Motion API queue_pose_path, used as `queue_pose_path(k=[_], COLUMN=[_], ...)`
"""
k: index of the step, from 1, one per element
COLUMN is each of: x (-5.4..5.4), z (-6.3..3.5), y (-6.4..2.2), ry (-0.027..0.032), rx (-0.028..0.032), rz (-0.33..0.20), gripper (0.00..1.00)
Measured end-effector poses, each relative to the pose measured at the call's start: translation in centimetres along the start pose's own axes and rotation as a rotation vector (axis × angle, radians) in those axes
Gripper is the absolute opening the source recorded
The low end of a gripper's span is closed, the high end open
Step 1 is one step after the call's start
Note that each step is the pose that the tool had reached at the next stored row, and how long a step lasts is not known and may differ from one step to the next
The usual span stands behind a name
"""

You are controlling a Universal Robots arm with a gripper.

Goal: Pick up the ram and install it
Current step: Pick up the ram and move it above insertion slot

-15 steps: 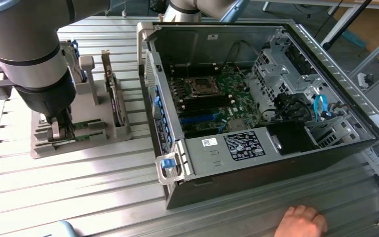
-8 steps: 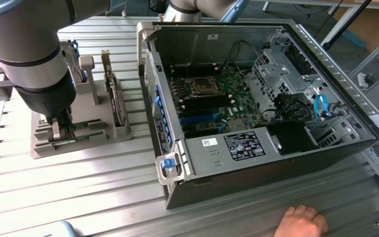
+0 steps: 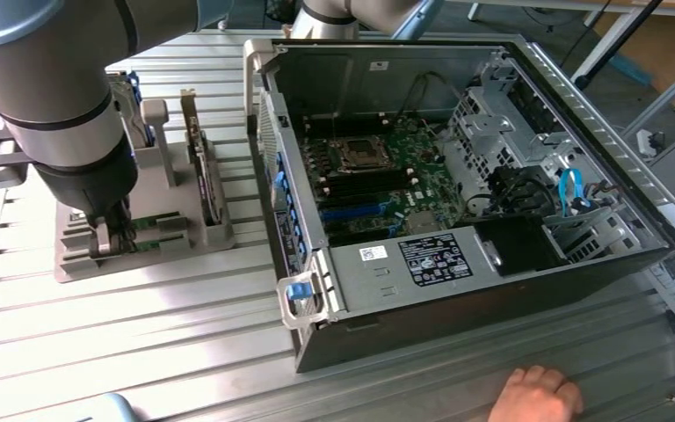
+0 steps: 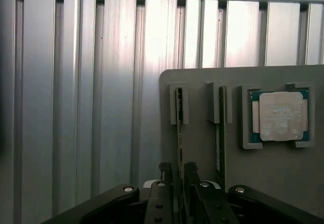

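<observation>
At the exterior view's left, the pincer [image 3: 109,239] is sunk into a grey holder [image 3: 80,264] on the ribbed tabletop [image 3: 138,334], with an upright dark card [image 3: 205,176] just beside the arm. The open computer case [image 3: 431,255] stands to the right, and a person's hand [image 3: 537,396] rests on the tabletop near its front. Any swing across to the case would likely pass close to that card, and the hand lies near the working area; a wide or low path could clip either.

Seen from the wrist, the ram [image 4: 178,128] stands edge-on in its slot in the holder, and the jaws stand apart on either side of it, gripping nothing. A second thin stick [image 4: 221,128] sits in the neighbouring slot, and the processor [image 4: 280,116] lies further along. If the jaws close off-centre, one finger would probably meet the ram first and lever it against the slot wall. A skewed lift could bind it there.
</observation>
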State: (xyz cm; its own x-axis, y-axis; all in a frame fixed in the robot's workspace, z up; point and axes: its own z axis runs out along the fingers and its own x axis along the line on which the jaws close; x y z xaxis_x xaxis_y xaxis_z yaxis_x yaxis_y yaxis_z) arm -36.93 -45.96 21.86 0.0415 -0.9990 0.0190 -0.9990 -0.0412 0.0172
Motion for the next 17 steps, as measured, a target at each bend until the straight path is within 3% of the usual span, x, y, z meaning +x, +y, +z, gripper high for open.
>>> queue_pose_path(k=[17], x=[-0.16], z=[0.00], y=[-0.19], ry=[0.0000], rx=[0.0000], rz=[0.000], gripper=[0.24])
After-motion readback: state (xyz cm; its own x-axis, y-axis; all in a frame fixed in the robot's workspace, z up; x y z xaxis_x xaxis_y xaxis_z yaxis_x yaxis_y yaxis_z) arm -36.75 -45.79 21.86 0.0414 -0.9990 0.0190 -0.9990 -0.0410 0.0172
